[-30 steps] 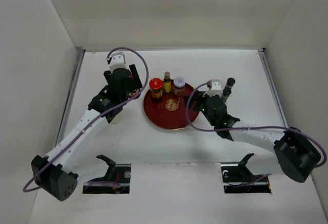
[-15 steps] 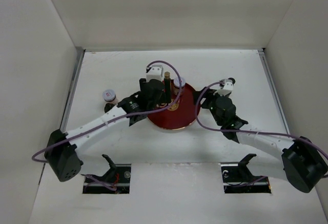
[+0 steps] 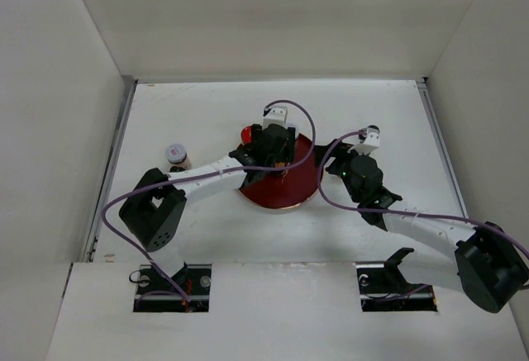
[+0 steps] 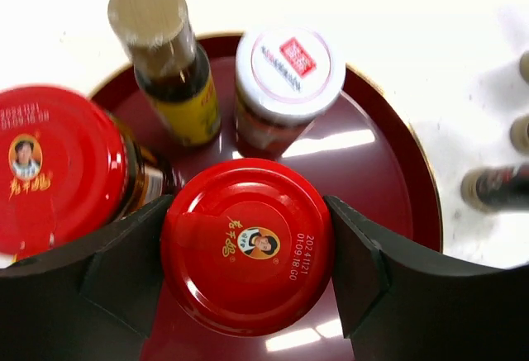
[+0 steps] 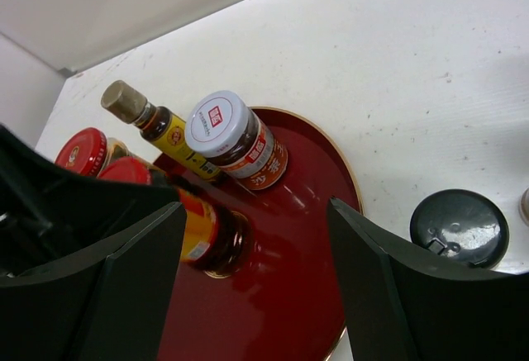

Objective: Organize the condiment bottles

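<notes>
In the left wrist view my left gripper [image 4: 248, 254] is shut on a red-capped jar [image 4: 248, 212], one finger on each side of its cap. The jar stands on the middle of the dark red tray [image 4: 388, 171]. Behind it on the tray stand another red-capped jar [image 4: 50, 163], a slim tan-capped bottle [image 4: 157, 39] and a white-capped jar [image 4: 289, 64]. My right gripper [image 5: 256, 237] hangs open over the tray's right part [image 5: 289, 295], holding nothing. A black-capped bottle [image 5: 459, 227] stands just right of it on the table.
A white-capped jar [image 3: 175, 154] stands on the table to the left. More bottles [image 4: 496, 187] stand right of the tray. The left arm [image 3: 207, 171] lies across the table toward the tray [image 3: 285, 200]. White walls enclose the table on three sides.
The left arm swung right from the table's left side to over the tray, carrying the red-capped jar. The right gripper shifted slightly right and opened a little wider.
</notes>
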Robot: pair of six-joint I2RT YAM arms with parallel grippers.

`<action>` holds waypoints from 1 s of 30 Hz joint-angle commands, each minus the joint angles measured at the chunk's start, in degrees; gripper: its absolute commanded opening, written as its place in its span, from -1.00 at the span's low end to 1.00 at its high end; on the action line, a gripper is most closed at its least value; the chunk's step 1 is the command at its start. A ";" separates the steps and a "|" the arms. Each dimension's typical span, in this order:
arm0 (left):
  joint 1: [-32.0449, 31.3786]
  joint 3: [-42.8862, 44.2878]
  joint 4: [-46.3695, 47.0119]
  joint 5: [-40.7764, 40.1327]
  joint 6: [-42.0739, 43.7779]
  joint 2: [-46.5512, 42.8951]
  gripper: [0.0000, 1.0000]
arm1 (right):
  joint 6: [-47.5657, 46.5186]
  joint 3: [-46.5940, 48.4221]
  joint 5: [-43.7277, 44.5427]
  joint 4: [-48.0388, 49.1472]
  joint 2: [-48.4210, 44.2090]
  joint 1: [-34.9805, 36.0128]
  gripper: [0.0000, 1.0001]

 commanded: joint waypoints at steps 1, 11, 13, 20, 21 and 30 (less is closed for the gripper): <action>1.26 4.54 11.12 -0.94 1.38 0.09 -0.52 | 0.46 -0.26 0.55 3.36 -0.87 0.09 0.51; 0.82 3.67 12.27 -1.47 2.52 -1.30 0.27 | 0.38 -0.09 0.11 3.53 -0.26 0.09 0.59; 0.47 3.23 12.10 -1.21 2.87 -3.14 0.41 | 0.72 -0.09 -0.06 3.53 0.01 0.09 0.59; 0.12 -0.90 10.69 -1.56 3.05 -13.06 0.54 | 0.81 0.00 -0.42 3.53 0.27 0.09 0.59; 0.29 -1.95 10.34 -1.64 2.96 -15.08 0.57 | 0.81 0.17 -0.50 3.36 0.27 0.09 0.59; 3.98 -12.41 -9.76 -12.70 -0.11 -36.17 0.61 | 0.73 0.53 -1.21 3.53 1.15 0.09 0.31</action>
